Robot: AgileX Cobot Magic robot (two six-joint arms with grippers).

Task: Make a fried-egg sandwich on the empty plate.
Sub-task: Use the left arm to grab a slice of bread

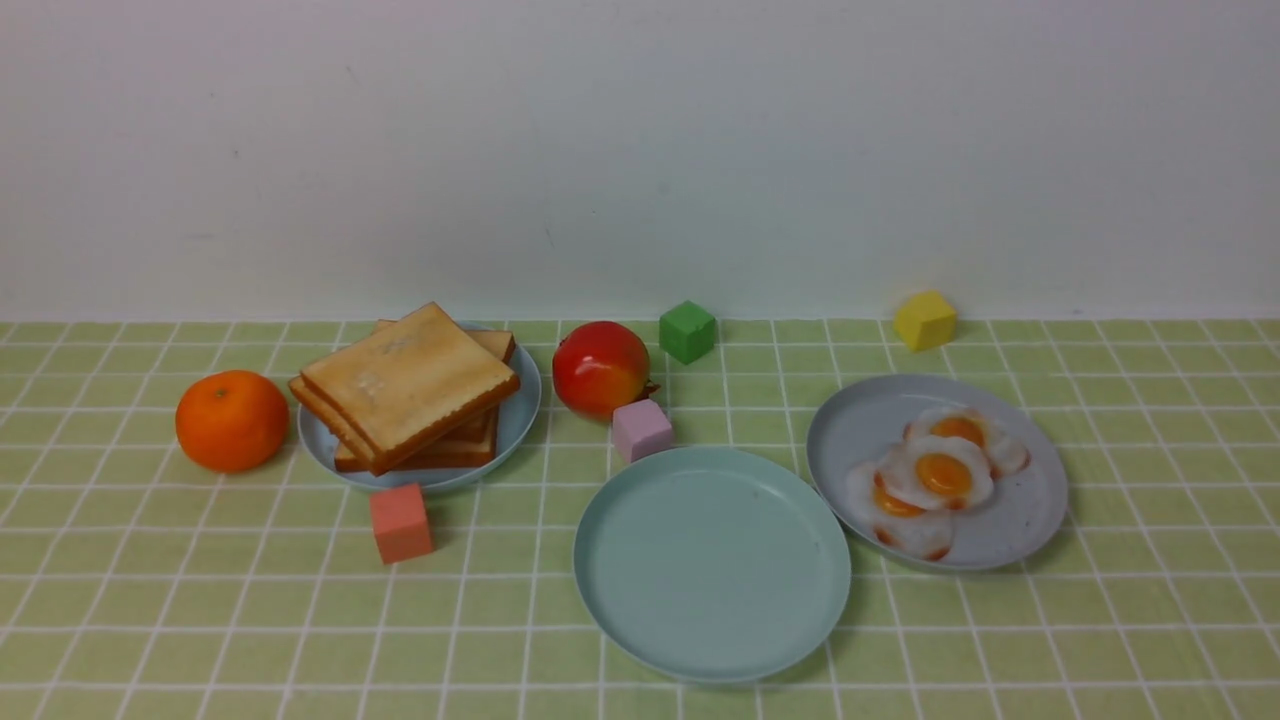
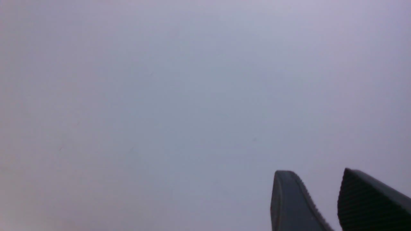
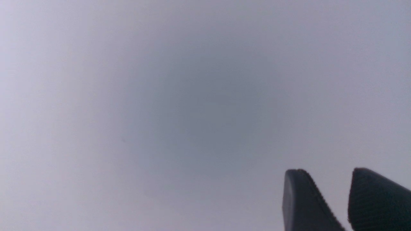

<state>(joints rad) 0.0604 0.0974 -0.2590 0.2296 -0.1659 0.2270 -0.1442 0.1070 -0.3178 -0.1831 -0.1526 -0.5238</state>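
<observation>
The empty mint-teal plate (image 1: 712,562) sits at the front centre of the table with nothing on it. No fried-egg sandwich shows. Several toast slices (image 1: 408,385) are stacked on a light-blue plate (image 1: 520,415) at the left. Three fried eggs (image 1: 938,477) lie on a greyish-lavender plate (image 1: 1030,510) at the right. Neither arm shows in the front view. My left gripper (image 2: 316,171) and my right gripper (image 3: 329,170) each show only in their own wrist view, against a plain grey-white wall. Their jaws stand a narrow gap apart and hold nothing.
An orange (image 1: 232,420) lies left of the toast plate. A red apple (image 1: 601,368) and a pink cube (image 1: 642,429) lie behind the mint-teal plate. A salmon cube (image 1: 401,522), a green cube (image 1: 687,331) and a yellow cube (image 1: 925,320) lie on the green checked cloth (image 1: 150,620).
</observation>
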